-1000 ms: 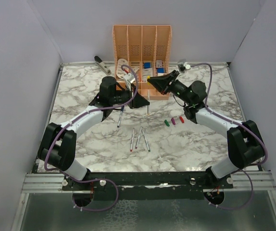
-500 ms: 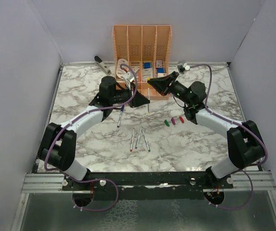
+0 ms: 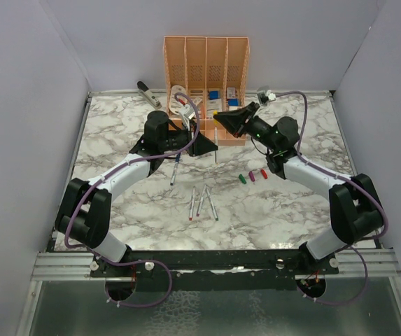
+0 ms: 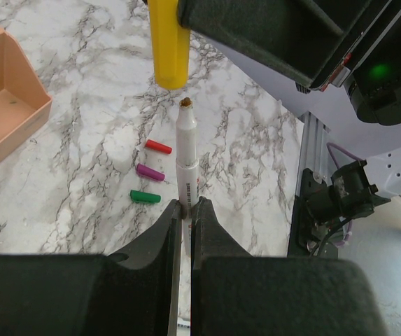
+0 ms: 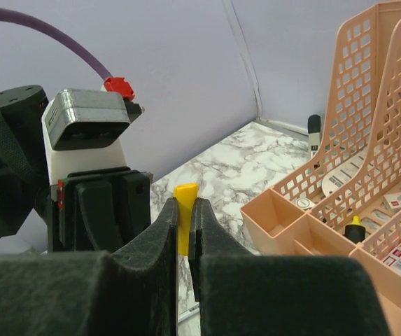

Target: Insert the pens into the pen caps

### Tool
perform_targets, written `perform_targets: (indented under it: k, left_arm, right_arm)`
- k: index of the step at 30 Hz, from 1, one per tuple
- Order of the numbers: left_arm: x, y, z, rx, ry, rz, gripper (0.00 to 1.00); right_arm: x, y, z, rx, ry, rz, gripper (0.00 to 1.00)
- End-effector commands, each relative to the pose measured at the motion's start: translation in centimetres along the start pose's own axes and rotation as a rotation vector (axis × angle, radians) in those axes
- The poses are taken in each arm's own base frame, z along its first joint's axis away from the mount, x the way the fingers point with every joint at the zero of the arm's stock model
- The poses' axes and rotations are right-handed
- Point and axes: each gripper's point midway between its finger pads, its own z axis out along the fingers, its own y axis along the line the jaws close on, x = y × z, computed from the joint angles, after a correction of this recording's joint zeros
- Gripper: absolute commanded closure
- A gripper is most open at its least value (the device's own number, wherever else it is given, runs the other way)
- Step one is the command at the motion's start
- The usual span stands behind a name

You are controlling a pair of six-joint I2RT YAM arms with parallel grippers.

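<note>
Pen (image 4: 186,157) clamped tip-up in the left gripper (image 4: 186,210), nib just under but not touching the yellow cap (image 4: 169,42) pinched in the right gripper (image 5: 184,213), both above the marble table (image 3: 116,133) near the peach organiser (image 3: 205,63).

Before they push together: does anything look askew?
Yes: in the left wrist view, the pen in the left pincer aims just right of the mouth of the yellow cap in the right pincer, with a gap between them.
</note>
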Motion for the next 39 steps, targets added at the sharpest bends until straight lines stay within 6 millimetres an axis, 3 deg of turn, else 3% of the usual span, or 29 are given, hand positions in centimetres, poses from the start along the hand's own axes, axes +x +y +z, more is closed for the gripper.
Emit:
perform_targets:
  k: [1, 7, 21, 39]
  left_arm:
    - [-0.4, -0.4, 0.3, 0.031, -0.009, 0.027, 1.00]
    - [-0.5, -0.3, 0.4, 0.024, -0.012, 0.029, 1.00]
    - [-2.1, 0.2, 0.3, -0.017, -0.057, 0.055, 1.00]
    - [-1.1, 0.5, 0.4, -0.005, -0.035, 0.028, 1.00]
  right_arm:
    - [-1.9, 0.3, 1.5, -0.020, -0.056, -0.033, 0.99]
    - [-1.8, 0.3, 1.6, -0.024, -0.050, -0.027, 0.99]
    - [0.0, 0.7, -0.2, -0.006, 0.007, -0.002, 0.99]
    - [-1.3, 0.2, 1.1, -0.003, -0.035, -0.003, 0.99]
